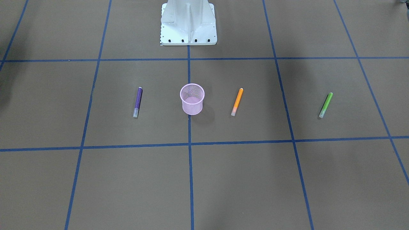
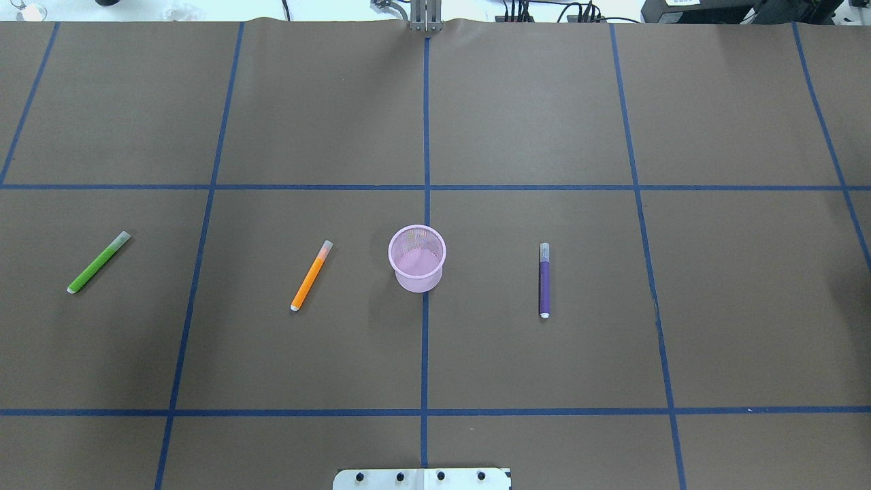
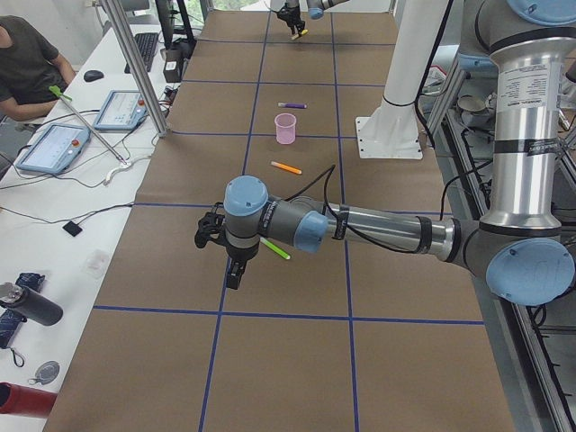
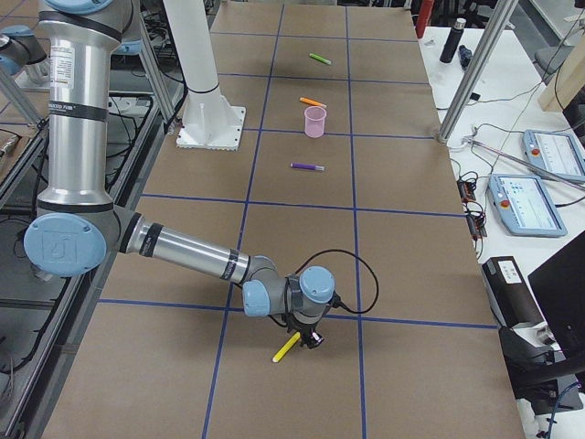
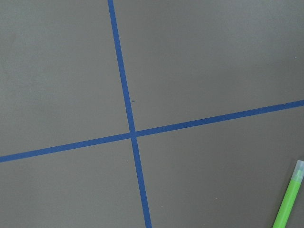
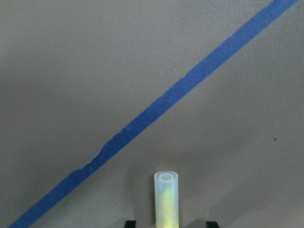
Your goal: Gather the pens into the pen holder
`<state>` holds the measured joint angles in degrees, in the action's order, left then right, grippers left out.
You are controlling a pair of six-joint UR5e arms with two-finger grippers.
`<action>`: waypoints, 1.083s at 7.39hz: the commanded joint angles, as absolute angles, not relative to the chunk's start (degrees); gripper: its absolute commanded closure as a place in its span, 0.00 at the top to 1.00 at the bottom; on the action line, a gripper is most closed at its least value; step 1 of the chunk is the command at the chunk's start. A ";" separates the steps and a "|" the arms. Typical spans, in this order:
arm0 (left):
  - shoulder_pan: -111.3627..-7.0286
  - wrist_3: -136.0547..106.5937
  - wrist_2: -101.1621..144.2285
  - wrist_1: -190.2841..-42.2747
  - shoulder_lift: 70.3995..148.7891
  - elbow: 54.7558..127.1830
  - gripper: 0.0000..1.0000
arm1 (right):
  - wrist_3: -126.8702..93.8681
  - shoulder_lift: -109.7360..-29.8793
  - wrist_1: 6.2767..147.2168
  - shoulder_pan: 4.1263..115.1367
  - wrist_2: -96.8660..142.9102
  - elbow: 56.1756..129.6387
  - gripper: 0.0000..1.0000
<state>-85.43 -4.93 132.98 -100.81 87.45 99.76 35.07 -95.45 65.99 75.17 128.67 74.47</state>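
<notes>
Overhead exterior shows us the pink mesh cup (image 2: 418,280) standing upright and empty on the table's (image 2: 544,102) centre tape line, probably so that either arm can reach it. The orange pen (image 2: 309,278) lies near it and the green pen (image 2: 97,263) well out on the robot's left. The purple pen (image 2: 544,282) lies on its right. All three are flat, apart, and not yet collected.

From the left-end camera, the left gripper (image 3: 232,284) hangs pointing down near the green pen. We judge it is lining up on that one, with its fingers wide open. The right gripper (image 4: 312,341) sits low, far out on the right. A yellow pen (image 6: 166,202) shows between its fingertips, but it is not yet clamped.
</notes>
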 commanded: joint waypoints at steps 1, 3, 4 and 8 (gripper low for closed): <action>-85.43 -4.92 132.98 -100.81 87.45 99.76 1.00 | 34.98 -95.45 66.01 75.15 128.67 74.18 0.52; -85.43 -4.92 132.98 -100.81 87.45 99.76 1.00 | 34.98 -95.45 66.01 75.15 128.76 73.31 0.23; -85.43 -4.92 132.98 -100.81 87.45 99.84 1.00 | 34.98 -95.45 66.01 75.15 128.76 73.13 0.07; -85.43 -4.92 132.98 -100.90 87.54 99.84 1.00 | 34.10 -94.57 66.44 75.15 129.81 74.87 0.00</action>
